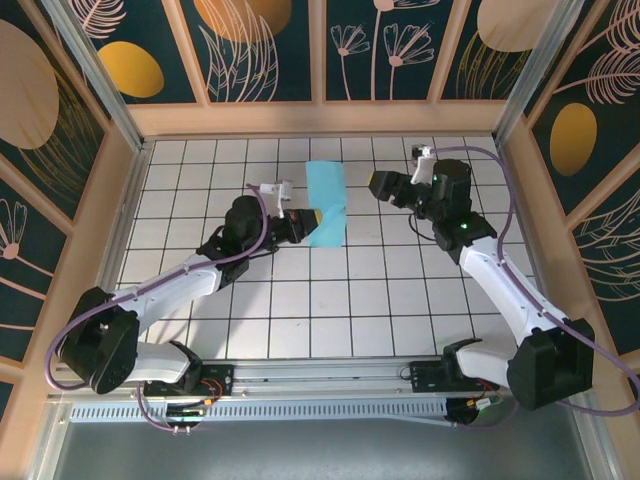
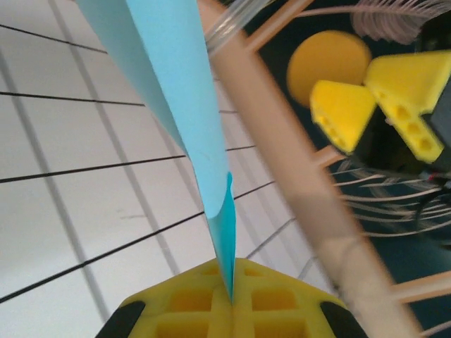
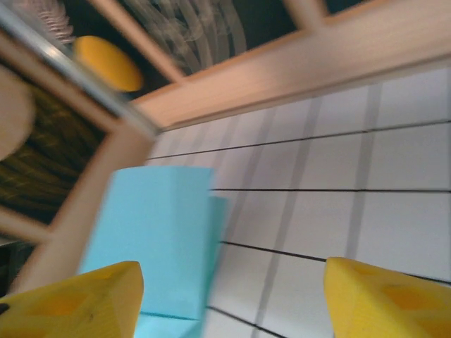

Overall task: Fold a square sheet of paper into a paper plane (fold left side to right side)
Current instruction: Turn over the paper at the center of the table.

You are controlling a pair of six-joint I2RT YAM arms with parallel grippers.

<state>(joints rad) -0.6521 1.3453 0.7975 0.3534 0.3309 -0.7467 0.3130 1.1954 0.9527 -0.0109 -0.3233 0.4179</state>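
Folded paper (image 1: 326,200) sits near the back wall (image 1: 320,118). Left gripper (image 1: 310,216) is pinched tight on its left side; right gripper (image 1: 377,183) hangs wide open, empty.

White-and-black arms (image 1: 500,290) trail purple cables (image 1: 50,360), the right gripper's (image 3: 232,271) fingers (image 3: 380,303) yellow

A robot test cell is indicated: a white grid-tiled table (image 1: 330,310) is enclosed by wood-framed patterned panels (image 1: 385,45), and a metal mounting rail (image 1: 320,376) is fitted.
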